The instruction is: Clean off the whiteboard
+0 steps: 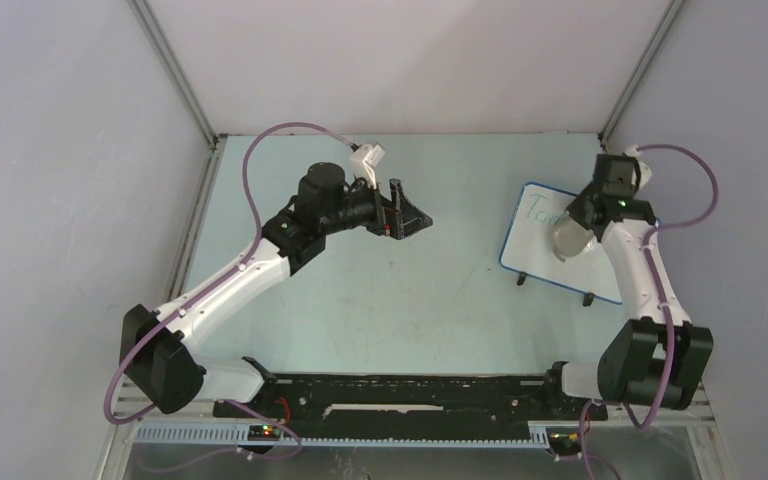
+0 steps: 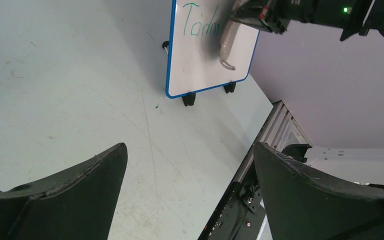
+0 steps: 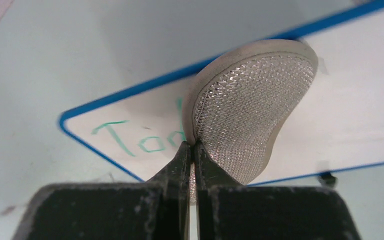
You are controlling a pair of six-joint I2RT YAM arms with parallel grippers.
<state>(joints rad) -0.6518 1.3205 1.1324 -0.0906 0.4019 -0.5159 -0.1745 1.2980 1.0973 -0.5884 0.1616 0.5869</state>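
Note:
The whiteboard (image 1: 545, 240), white with a blue rim and small black feet, lies at the right of the table and carries green handwriting (image 3: 135, 137) near its far-left corner. My right gripper (image 3: 192, 150) is shut on the edge of a grey-beige oval sponge pad (image 3: 250, 110), which hangs over the board's middle just right of the writing. From the left wrist, the whiteboard (image 2: 200, 65) and the sponge pad (image 2: 228, 42) show far ahead. My left gripper (image 2: 190, 155) hovers open and empty above the table's middle, well left of the board.
The aluminium frame posts (image 1: 175, 70) and grey walls close in the table at back and sides. A black rail (image 1: 410, 395) with the arm bases runs along the near edge.

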